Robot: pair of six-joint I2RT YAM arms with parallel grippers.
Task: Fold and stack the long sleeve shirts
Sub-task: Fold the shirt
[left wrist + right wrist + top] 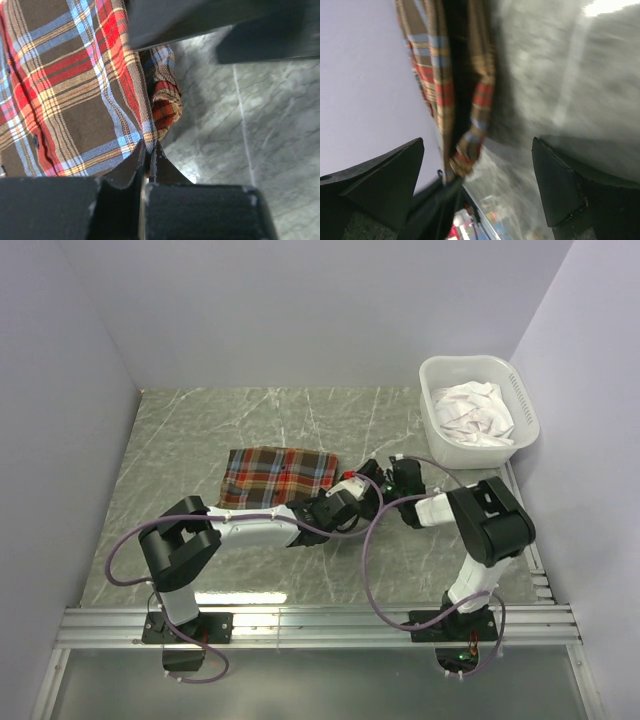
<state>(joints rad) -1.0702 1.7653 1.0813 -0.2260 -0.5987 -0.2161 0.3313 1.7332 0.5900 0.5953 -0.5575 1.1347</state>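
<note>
A red, orange, blue and brown plaid long sleeve shirt (275,477) lies folded flat on the marble table. My left gripper (347,490) is at its right edge. In the left wrist view that gripper (145,175) is shut on the shirt's dark hem, and the plaid cloth (75,85) spreads up and to the left. My right gripper (400,473) hovers just right of the left one. The right wrist view is blurred; there the right gripper (477,175) stands open with nothing between its fingers, and a bunched fold of the shirt (455,75) hangs ahead.
A white basket (527,400) at the back right holds crumpled white cloth (475,412). Grey walls close in the table on the left, back and right. A metal rail (320,625) runs along the near edge by the arm bases.
</note>
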